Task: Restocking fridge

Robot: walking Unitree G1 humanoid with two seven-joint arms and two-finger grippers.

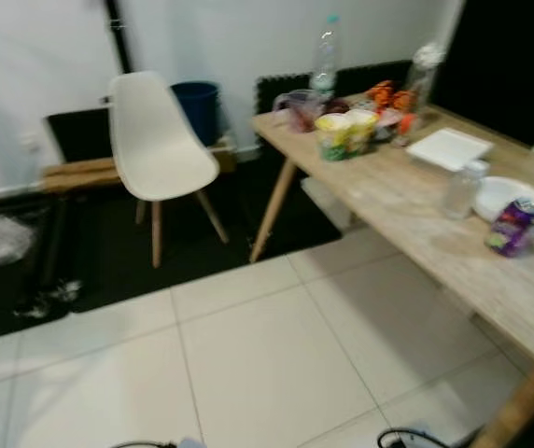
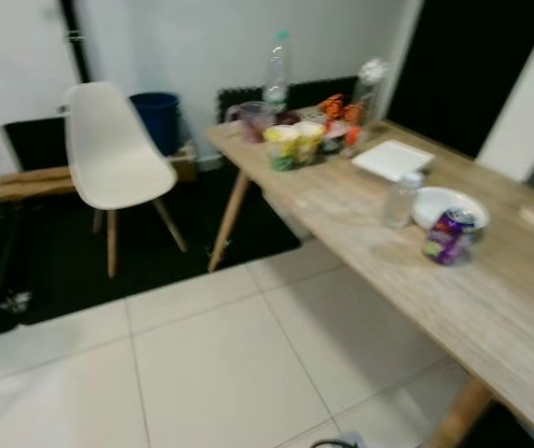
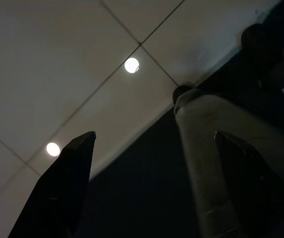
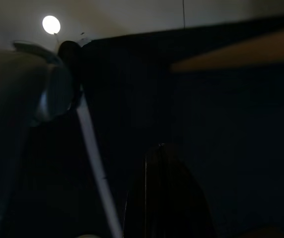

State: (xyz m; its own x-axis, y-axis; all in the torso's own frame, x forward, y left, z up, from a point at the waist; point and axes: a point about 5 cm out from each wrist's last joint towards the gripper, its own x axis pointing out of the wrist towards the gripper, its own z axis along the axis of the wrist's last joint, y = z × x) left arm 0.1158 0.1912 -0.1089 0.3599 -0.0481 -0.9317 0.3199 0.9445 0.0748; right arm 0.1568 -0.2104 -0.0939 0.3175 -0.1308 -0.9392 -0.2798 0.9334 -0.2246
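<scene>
Purple can (image 1: 515, 227): stood upright on the wooden table (image 1: 407, 210), just beside the white bowl (image 1: 500, 194), near the table's near end; a likely item for the fridge (no fridge door could be made out).
Clear small bottle (image 1: 460, 189): stood upright, just beside the bowl, between the can and the white square plate (image 1: 450, 147).
Yellow-green tubs (image 1: 345, 133): stood together toward the far end of the table, close to the orange items (image 1: 390, 98), the tall water bottle (image 1: 324, 54) and a purplish jug (image 1: 297, 109).
Surroundings: white chair (image 1: 154, 142) and blue bin (image 1: 197, 109) stood well apart from the table across a dark mat; pale floor tiles (image 1: 248, 364) lay between robot and table.
Risk, can: judged liable to fall off the edge if nudged, since it stood near the table's long edge.
Risk, bottle: judged easy to tip when reaching past it for the can or bowl.
Risk, approach: head views were blurred (robot probably on the move), so a misjudged stop could bump the table leg (image 1: 521, 411).
Left gripper (image 3: 152, 183): hung low over the tiles, fingers spread apart, nothing between them.
Right gripper (image 4: 169, 193): hung in deep shade; one dark finger showed, and whether the fingers were apart or together could not be told.
Progress: judged early, nothing yet picked up.
</scene>
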